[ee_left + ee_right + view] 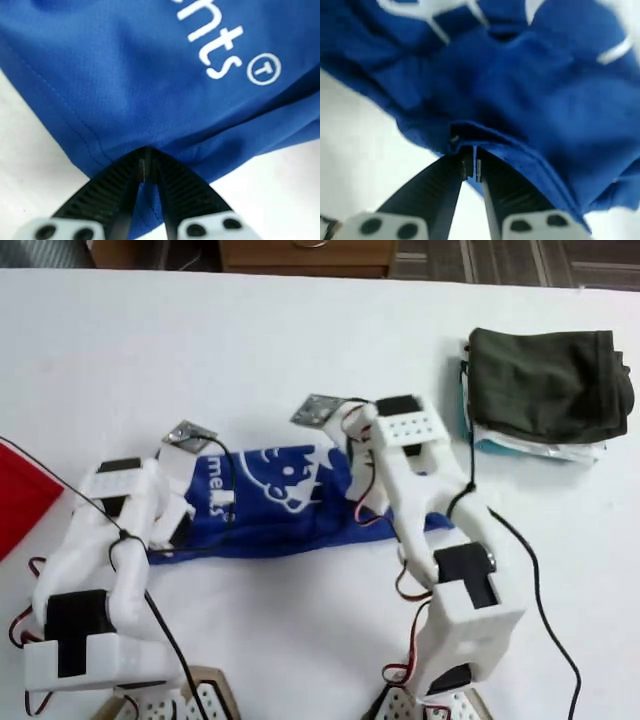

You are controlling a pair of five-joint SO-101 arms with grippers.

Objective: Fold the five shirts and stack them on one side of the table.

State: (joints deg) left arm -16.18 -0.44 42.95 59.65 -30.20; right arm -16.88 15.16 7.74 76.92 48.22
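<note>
Shirt (280, 505), blue, lay mid-table; you had both arms bent low over it, left gripper (145, 167) and right gripper (470, 167) each pinching its edge. Folded stack (545, 390) sat at two o'clock.

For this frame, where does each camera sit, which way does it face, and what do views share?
High view: fixed above the table, looking down on the blue shirt, the folded stack, the left arm and right arm.
Left wrist view: on that arm's wrist, facing along the left gripper, shut on the shirt's edge.
Right wrist view: on its arm's wrist, facing along the right gripper, shut on the shirt's edge.
Shared: all three show the blue shirt; its white lettering appears in high and left wrist views.
</note>
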